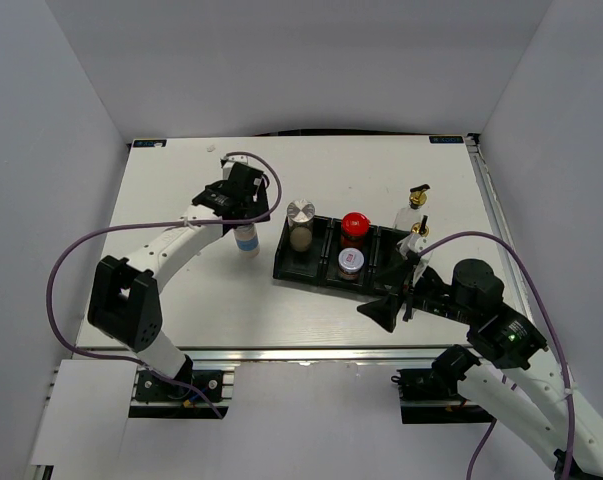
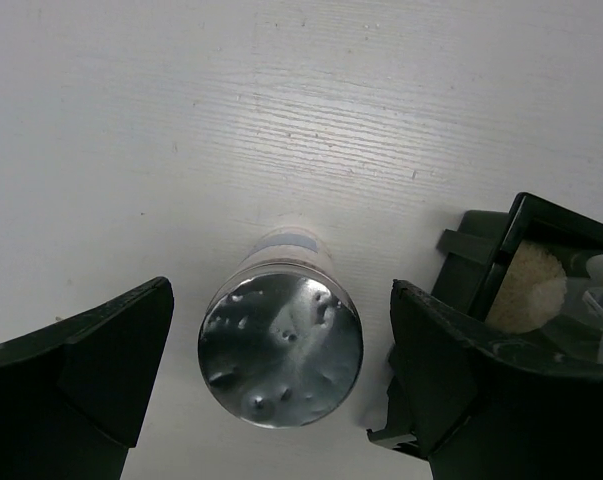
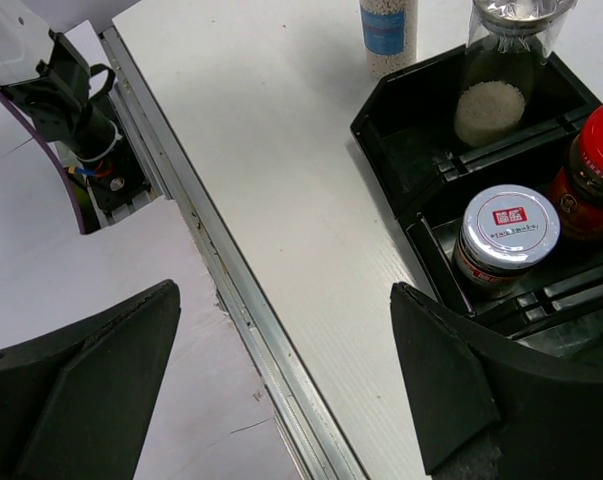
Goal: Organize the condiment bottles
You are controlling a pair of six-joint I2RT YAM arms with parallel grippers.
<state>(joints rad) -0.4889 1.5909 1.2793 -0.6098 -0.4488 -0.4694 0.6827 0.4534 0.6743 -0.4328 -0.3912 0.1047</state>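
Note:
A short silver-lidded shaker [image 1: 247, 240] with a blue label stands on the table left of the black tray [image 1: 319, 274]. My left gripper [image 1: 243, 220] is open right above it. In the left wrist view the lid [image 2: 281, 350] sits between the fingers of my left gripper [image 2: 281, 300], untouched. In the tray stand a silver-lidded shaker [image 1: 300, 225], a red-capped dark jar [image 1: 354, 228] and a silver-lidded jar [image 1: 350, 262]. Two glass bottles with gold spouts [image 1: 414, 210] [image 1: 416, 245] stand at the tray's right end. My right gripper [image 1: 396, 295] is open and empty by the tray's front right.
The right wrist view looks past my right gripper [image 3: 283, 292] at the table's metal front rail [image 3: 221, 290], the tray's corner [image 3: 381, 150], the silver-lidded jar [image 3: 506, 235] and the blue-labelled shaker [image 3: 389, 30]. The left arm's base clamp [image 3: 91, 130] shows at the left.

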